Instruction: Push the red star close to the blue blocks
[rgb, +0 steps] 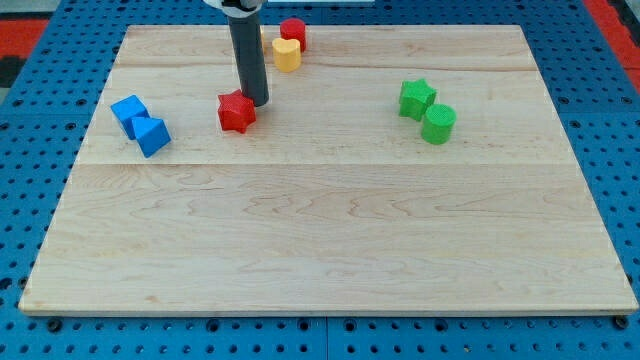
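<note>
The red star (236, 111) lies on the wooden board in the upper left part of the view. My tip (258, 103) stands right against the star's upper right side, touching it or nearly so. Two blue blocks sit at the view's left: a blue cube-like block (129, 111) and a blue block (152, 135) just below and right of it, the two touching. The star is about a block-and-a-half's width to the right of the blue pair.
A red cylinder (293, 32) and a yellow heart-like block (287, 54) sit near the top edge, right of the rod. A green star (416, 98) and a green cylinder (438, 123) sit together at the right. The wooden board (330, 230) rests on blue pegboard.
</note>
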